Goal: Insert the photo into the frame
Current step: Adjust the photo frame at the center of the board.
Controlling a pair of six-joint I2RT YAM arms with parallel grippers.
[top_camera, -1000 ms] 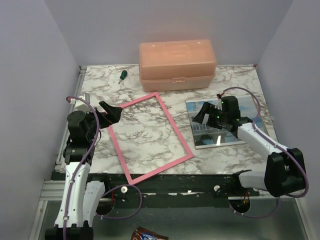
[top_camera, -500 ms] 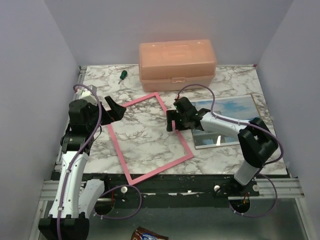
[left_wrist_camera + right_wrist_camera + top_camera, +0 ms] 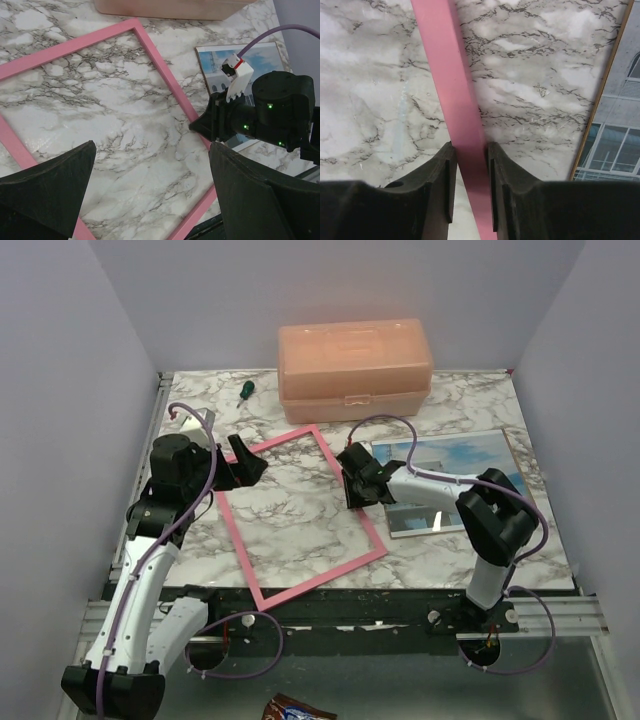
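The pink frame point(image 3: 322, 577) lies flat on the marble table, its front up. To its right lies the photo point(image 3: 480, 452), a print of a white building against blue sky. My right gripper point(image 3: 352, 490) is down on the frame's right bar. In the right wrist view its jaws point(image 3: 470, 147) press both edges of the pink bar point(image 3: 445, 75), with the photo's edge point(image 3: 620, 145) to the right. My left gripper point(image 3: 250, 462) hovers over the frame's upper left corner. In the left wrist view it stands open point(image 3: 152, 150) with marble and part of the pink frame between its fingers.
A peach plastic box point(image 3: 355, 368) stands at the back of the table, close behind the frame. A small green screwdriver point(image 3: 244, 390) lies at the back left. The black front rail point(image 3: 350, 605) runs just below the frame's near corner.
My right arm has swung left from above the photo to the frame's right bar, and its jaws have closed onto that bar. My left arm has shifted slightly right.
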